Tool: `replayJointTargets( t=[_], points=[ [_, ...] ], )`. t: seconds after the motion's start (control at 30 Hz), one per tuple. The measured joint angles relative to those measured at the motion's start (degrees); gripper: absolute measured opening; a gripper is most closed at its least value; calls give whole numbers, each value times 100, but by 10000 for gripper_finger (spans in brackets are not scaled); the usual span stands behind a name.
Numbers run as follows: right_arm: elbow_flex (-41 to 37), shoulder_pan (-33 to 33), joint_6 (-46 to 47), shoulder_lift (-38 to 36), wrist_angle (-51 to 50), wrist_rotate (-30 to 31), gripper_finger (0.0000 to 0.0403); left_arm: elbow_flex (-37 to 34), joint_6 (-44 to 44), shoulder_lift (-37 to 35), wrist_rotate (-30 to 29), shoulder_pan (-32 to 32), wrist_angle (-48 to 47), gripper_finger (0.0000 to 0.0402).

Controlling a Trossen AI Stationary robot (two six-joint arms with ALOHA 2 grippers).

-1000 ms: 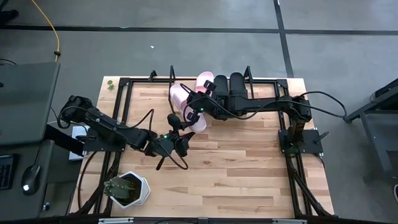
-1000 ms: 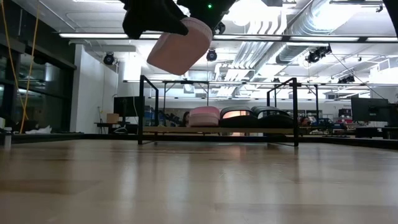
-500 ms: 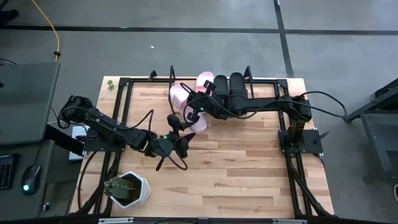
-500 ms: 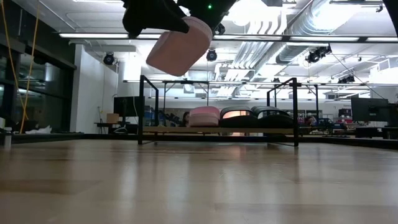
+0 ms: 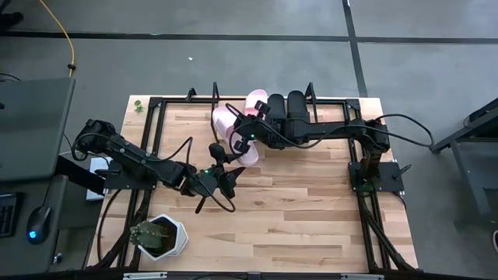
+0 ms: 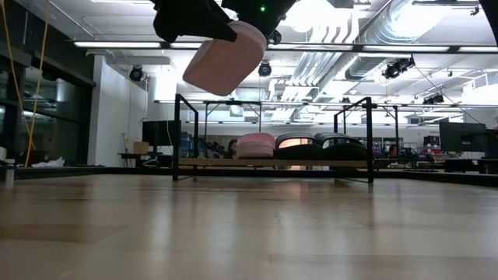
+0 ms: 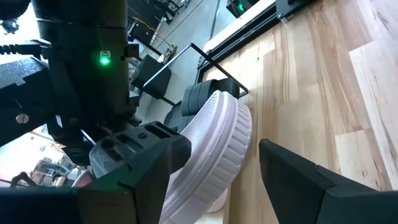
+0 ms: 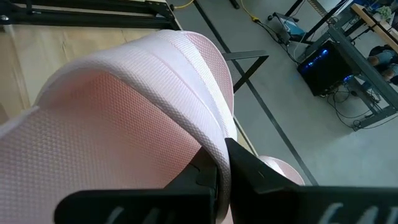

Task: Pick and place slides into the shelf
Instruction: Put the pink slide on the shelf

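Tabletop (image 5: 296,218): pink slide (image 5: 233,132) seemingly aloft.

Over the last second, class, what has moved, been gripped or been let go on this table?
Nothing visibly changed. The right gripper still holds the pale pink slide in the air, short of the shelf, where three slides already sit. The left gripper stays open over the table.

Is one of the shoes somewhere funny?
Yes. One pale pink slide hangs tilted in the air above the table, pinched by its strap in the right tool. The other three sit on the shelf. It is simply being carried; nothing looks damaged.
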Motion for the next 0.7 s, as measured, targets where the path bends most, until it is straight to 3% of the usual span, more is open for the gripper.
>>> replayJointTargets(
  t=[0.43, 0.7],
  points=[
    [-1, -2, 68, 0, -177, -5, 0, 0, 58, 0, 130, 0, -180, 225],
    [-2, -1, -335, 2, -222, -394, 0, 0, 413, 0, 408, 0, -259, 225]
  ],
)
